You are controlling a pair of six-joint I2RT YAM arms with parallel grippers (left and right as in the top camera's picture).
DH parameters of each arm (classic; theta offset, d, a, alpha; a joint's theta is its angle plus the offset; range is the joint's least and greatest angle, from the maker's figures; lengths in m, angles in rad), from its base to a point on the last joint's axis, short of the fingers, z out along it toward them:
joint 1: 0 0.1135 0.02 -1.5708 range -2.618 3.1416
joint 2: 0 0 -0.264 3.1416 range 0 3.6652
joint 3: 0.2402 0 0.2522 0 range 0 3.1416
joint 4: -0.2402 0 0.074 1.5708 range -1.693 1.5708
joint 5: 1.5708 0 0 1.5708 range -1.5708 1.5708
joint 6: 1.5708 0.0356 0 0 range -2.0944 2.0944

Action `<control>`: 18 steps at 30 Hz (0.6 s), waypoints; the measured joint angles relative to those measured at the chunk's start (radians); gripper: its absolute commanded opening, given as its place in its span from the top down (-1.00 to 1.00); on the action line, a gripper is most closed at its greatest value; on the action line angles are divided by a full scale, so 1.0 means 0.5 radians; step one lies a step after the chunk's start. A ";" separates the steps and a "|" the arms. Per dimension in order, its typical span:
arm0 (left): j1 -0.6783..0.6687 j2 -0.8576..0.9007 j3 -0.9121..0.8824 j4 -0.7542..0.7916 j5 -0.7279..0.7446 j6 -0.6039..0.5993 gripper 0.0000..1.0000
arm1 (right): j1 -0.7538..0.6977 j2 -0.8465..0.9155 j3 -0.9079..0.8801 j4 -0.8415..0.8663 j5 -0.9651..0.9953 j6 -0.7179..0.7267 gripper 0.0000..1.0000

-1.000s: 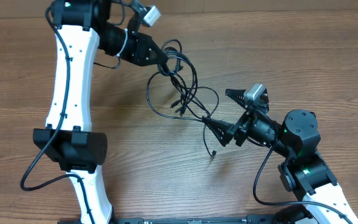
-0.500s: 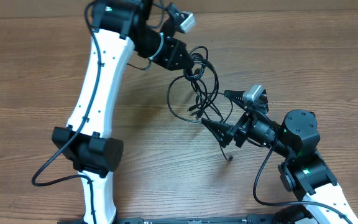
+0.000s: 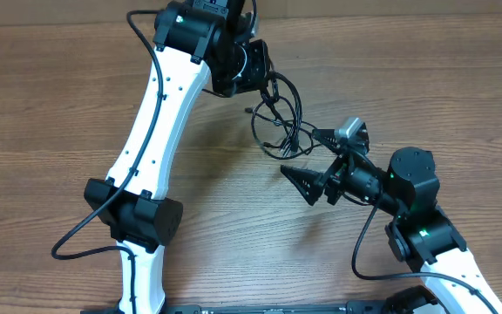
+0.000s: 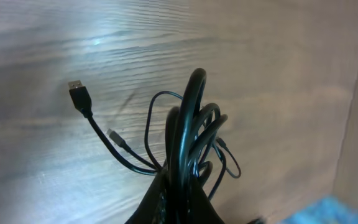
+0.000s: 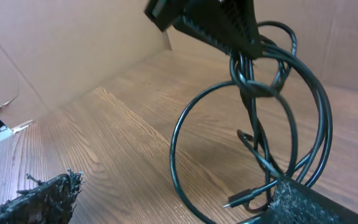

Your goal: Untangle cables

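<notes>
Right gripper (image 3: 300, 150): jaws spread wide, gripping nothing, with the lowest cable loops hanging at their mouth. Cables (image 3: 279, 113): one tangled black bundle hanging over the counter (image 3: 42, 122), toward its far edge. Left gripper (image 3: 262, 77): clamped on the bundle's top.

Glossy, smooth black cables (image 4: 190, 140) — plastic-sheathed (metal plug tips (image 4: 74, 86)) — over a matt wood-grain table (image 4: 36, 162).

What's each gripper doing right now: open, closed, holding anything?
Left gripper: closed, gripping the bundle of black cables.
Right gripper: open, gripping nothing; the cable loops hang close by its fingers.
</notes>
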 measured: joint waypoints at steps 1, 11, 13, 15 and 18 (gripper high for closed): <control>-0.006 0.000 0.000 0.001 -0.021 -0.097 0.91 | 0.000 0.009 0.000 0.000 0.000 0.000 -1.00; -0.197 0.000 0.000 0.019 -0.166 -0.544 0.92 | 0.000 0.034 0.000 0.019 0.001 0.000 -1.00; -0.239 0.000 0.000 0.018 -0.197 -0.584 0.92 | 0.000 0.034 0.000 0.019 0.000 0.000 -1.00; -0.271 0.000 0.000 0.009 -0.216 -0.652 0.92 | 0.000 0.034 0.000 0.018 0.001 -0.001 -1.00; -0.301 0.000 0.000 0.002 -0.225 -0.787 0.92 | 0.000 0.034 0.000 0.017 0.001 0.000 -1.00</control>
